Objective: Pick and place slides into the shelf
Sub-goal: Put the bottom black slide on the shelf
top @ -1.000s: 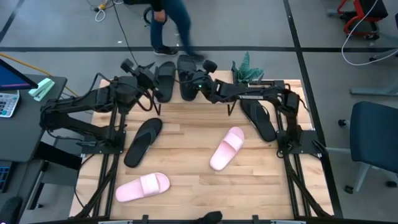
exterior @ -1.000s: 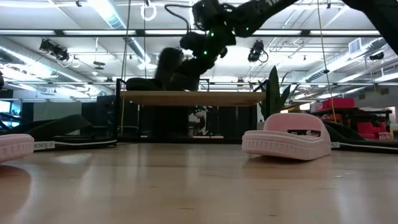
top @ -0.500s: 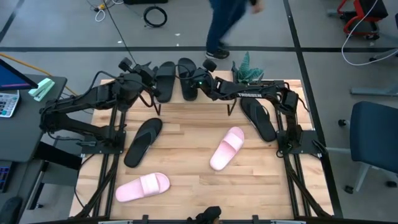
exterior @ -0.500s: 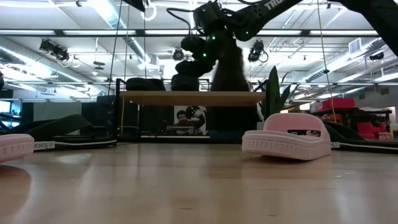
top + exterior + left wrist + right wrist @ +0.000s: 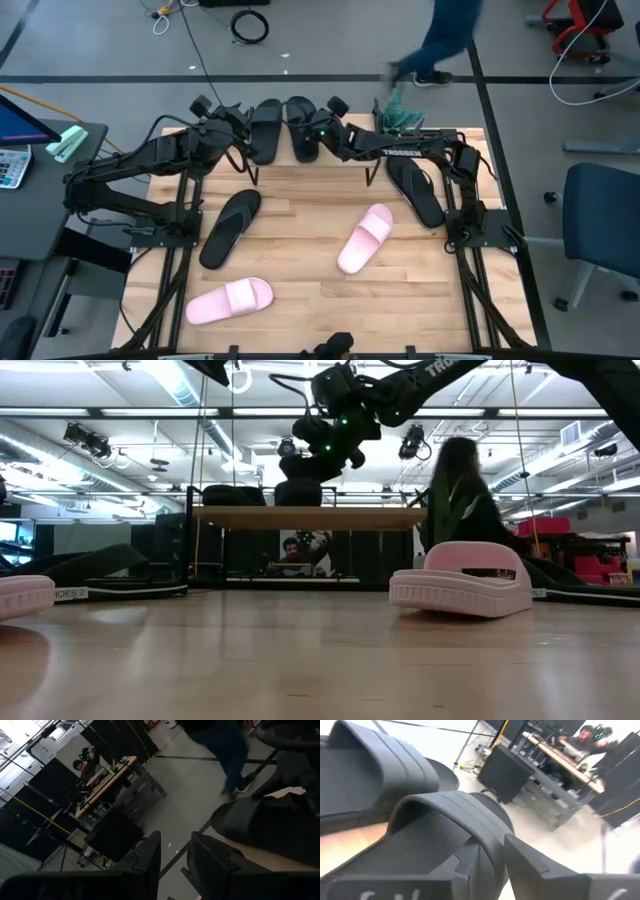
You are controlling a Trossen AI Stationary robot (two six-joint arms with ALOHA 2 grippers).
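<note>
From above, two black wide-band slides [image 5: 283, 128] lie side by side on the shelf [image 5: 340, 160] at the table's far edge. The right gripper [image 5: 314, 137] hovers at the right-hand slide, and the left gripper [image 5: 240, 130] sits just beside the left-hand one. A black flip-flop [image 5: 229, 227] and a pink slide [image 5: 229, 300] lie on the table's left half, another pink slide [image 5: 365, 238] near the middle, and a second flip-flop [image 5: 415, 192] lies under the right arm. A person [image 5: 440, 40] crosses the floor beyond.

At table level, the right gripper [image 5: 330, 450] hangs just over a black slide [image 5: 298, 492] resting on the shelf's board [image 5: 310, 517].

The left wrist camera shows its dark fingers [image 5: 145, 860] standing slightly apart, gripping nothing, with a black slide [image 5: 270, 820] close by.

The right wrist camera shows its fingers [image 5: 520, 865] parted around the band of the nearer black slide [image 5: 445, 830], whether touching it cannot be told.
</note>
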